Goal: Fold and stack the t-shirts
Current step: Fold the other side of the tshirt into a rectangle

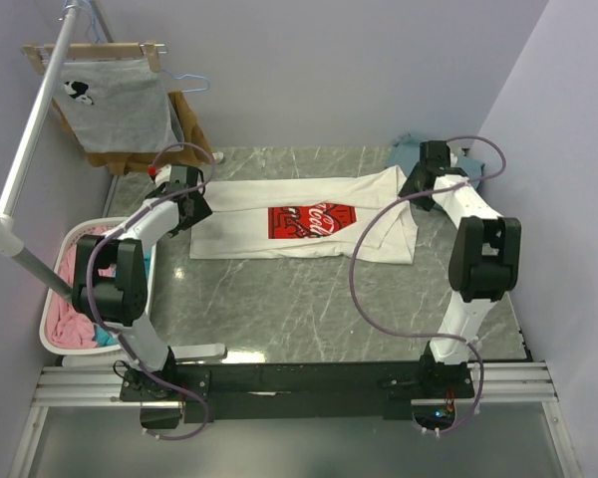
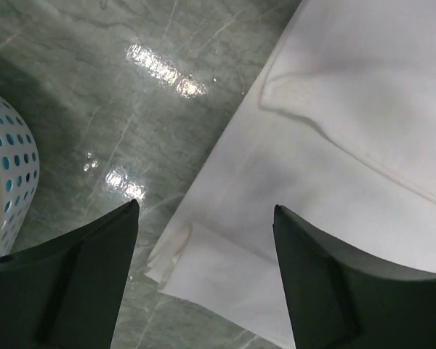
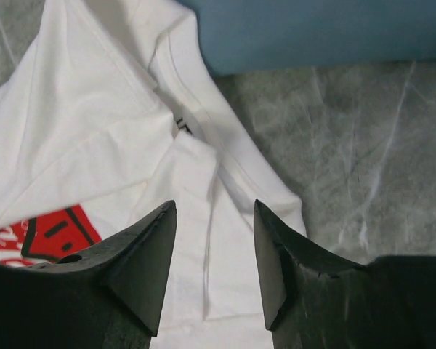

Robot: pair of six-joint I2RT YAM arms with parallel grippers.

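The white t-shirt (image 1: 279, 229) with a red chest logo (image 1: 313, 221) lies partly folded across the green marble table. My left gripper (image 1: 192, 204) is open above its left hem; the left wrist view shows the hem corner (image 2: 203, 269) between the fingers. My right gripper (image 1: 419, 184) is open over the shirt's right end, where the white cloth (image 3: 211, 218) lies between the fingers. The teal-blue t-shirt (image 1: 411, 151) lies at the back right, partly hidden by the right arm, and shows in the right wrist view (image 3: 312, 33).
A white perforated basket (image 1: 60, 269) with pink cloth stands at the table's left edge, also in the left wrist view (image 2: 7, 182). A grey shirt (image 1: 115, 105) and a brown garment (image 1: 184, 124) hang on a rail at back left. Walls close both sides.
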